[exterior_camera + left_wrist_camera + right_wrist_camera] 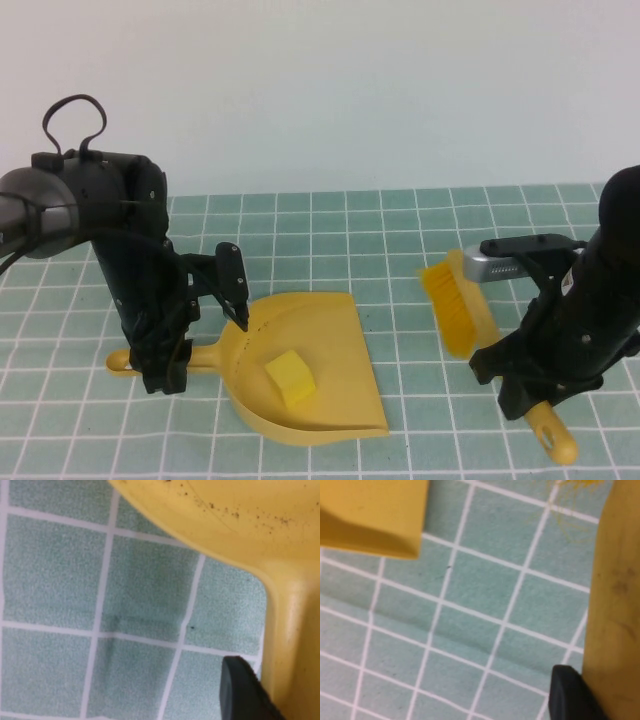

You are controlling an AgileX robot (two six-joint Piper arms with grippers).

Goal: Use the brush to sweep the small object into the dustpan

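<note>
The green-tiled tabletop [400, 230] carried everything, and the yellow dustpan [330, 330] lay at its middle with its open mouth facing right. Inside the dustpan, near the center of its floor, sat the small yellow block [290, 377], the only thing it held. To the left of the dustpan the left arm reached down, and the left end effector [165, 365] was at the dustpan's handle [125, 360], appearing clenched on it; the left wrist view showed one dark finger [245, 690] right beside the yellow handle. To the right of the dustpan, well apart from it, the right end effector [530, 385] grasped the brush [465, 300] by its handle, bristles raised and pointing toward the dustpan.
</note>
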